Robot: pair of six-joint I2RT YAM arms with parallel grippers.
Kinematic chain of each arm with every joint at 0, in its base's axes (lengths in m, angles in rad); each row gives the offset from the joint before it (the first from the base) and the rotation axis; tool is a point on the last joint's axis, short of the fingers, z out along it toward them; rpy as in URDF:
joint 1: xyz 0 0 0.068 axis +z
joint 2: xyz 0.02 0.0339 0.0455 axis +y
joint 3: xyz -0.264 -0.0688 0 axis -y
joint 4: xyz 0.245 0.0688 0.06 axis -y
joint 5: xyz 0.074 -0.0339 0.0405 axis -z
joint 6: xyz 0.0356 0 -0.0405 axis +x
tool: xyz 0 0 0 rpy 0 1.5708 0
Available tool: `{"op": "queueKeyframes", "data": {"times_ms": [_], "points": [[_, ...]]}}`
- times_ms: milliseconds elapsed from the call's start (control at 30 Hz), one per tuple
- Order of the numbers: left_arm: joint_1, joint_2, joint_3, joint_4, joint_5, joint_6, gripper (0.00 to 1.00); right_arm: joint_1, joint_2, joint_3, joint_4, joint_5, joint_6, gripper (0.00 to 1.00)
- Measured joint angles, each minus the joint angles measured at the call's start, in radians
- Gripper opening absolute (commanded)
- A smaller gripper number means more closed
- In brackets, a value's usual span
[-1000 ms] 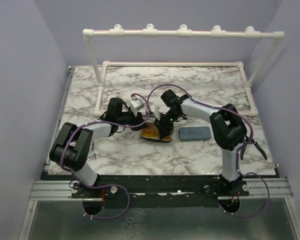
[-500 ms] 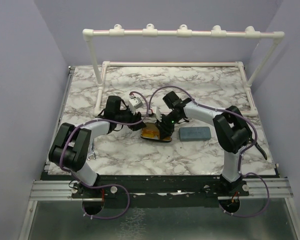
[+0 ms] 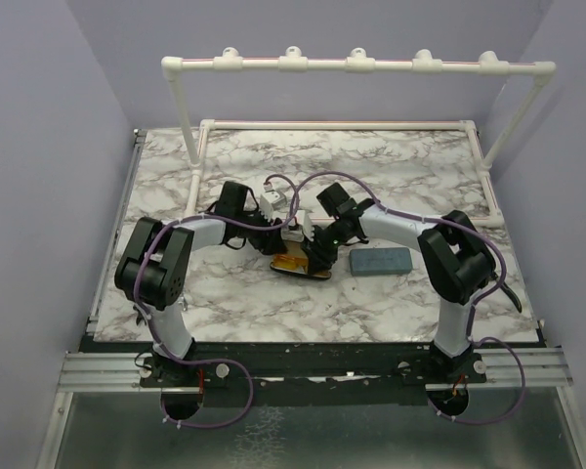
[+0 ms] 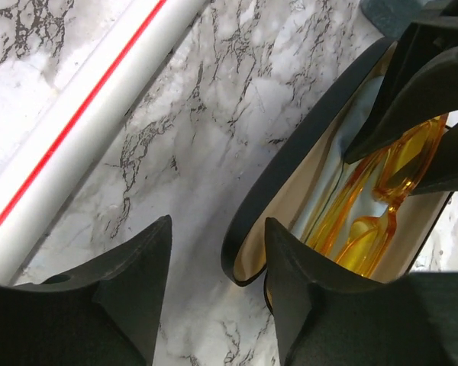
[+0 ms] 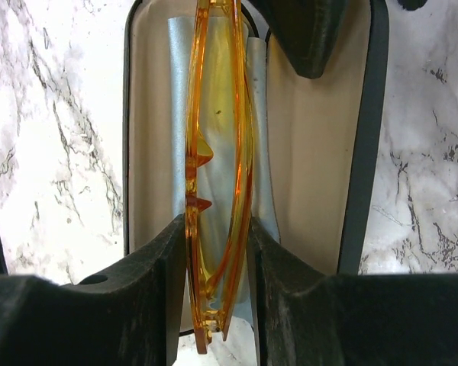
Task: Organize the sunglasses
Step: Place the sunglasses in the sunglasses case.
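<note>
Lilac walls (image 3: 39,147) surround a marble table (image 3: 391,156), white pipe frame (image 3: 352,64).

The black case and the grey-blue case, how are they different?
The black case is oval, the grey-blue case rectangular. The black case lies open, with the yellow sunglasses set in it; the grey-blue case is shut. Both lie on the marble table.

The left gripper (image 4: 216,255), jaws apart, hangs over the marble table (image 4: 214,99) beside the black case (image 4: 290,164), in which the right gripper (image 4: 385,171) pinches the yellow-orange sunglasses (image 4: 366,229); a white pipe (image 4: 84,114) runs alongside.
</note>
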Motion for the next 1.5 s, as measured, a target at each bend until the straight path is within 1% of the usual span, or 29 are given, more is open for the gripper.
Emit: {"op": "queueKeyframes", "data": {"times_ms": [200, 333, 467, 533, 567, 767, 933, 1067, 1300, 1333, 1400, 1500], "points": [[0.0, 0.026, 0.043, -0.079, 0.031, 0.048, 0.36, 0.0, -0.004, -0.005, 0.006, 0.001, 0.003, 0.37], [-0.001, 0.026, 0.043, -0.11, 0.08, 0.093, 0.21, 0.0, -0.006, -0.007, 0.008, 0.001, 0.002, 0.37], [0.0, 0.019, 0.041, -0.119, 0.093, 0.14, 0.1, 0.0, -0.007, -0.007, 0.003, 0.001, 0.0, 0.38], [0.0, 0.004, 0.033, -0.122, 0.095, 0.163, 0.02, 0.0, -0.009, -0.007, -0.002, 0.001, -0.001, 0.37], [0.0, -0.004, 0.029, -0.122, 0.096, 0.174, 0.0, 0.001, -0.01, -0.007, -0.005, 0.001, 0.0, 0.37], [-0.011, -0.093, -0.04, -0.09, 0.068, 0.249, 0.0, 0.01, -0.023, -0.007, -0.032, 0.001, 0.022, 0.38], [-0.031, -0.182, -0.129, 0.011, 0.003, 0.259, 0.0, 0.015, -0.034, -0.007, -0.053, 0.003, 0.048, 0.38], [-0.033, -0.207, -0.175, 0.101, -0.053, 0.259, 0.0, 0.015, -0.035, -0.007, -0.077, 0.029, 0.053, 0.38], [-0.05, -0.228, -0.224, 0.211, -0.076, 0.273, 0.0, 0.012, -0.035, -0.007, -0.076, 0.04, 0.087, 0.37], [-0.051, -0.229, -0.228, 0.225, -0.077, 0.274, 0.0, 0.012, -0.035, -0.007, -0.072, 0.04, 0.093, 0.39], [-0.051, -0.229, -0.235, 0.247, -0.079, 0.275, 0.0, 0.012, -0.037, -0.007, -0.065, 0.04, 0.105, 0.47], [-0.051, -0.229, -0.244, 0.27, -0.085, 0.278, 0.0, 0.012, -0.043, -0.006, -0.056, 0.045, 0.123, 0.5]]}}
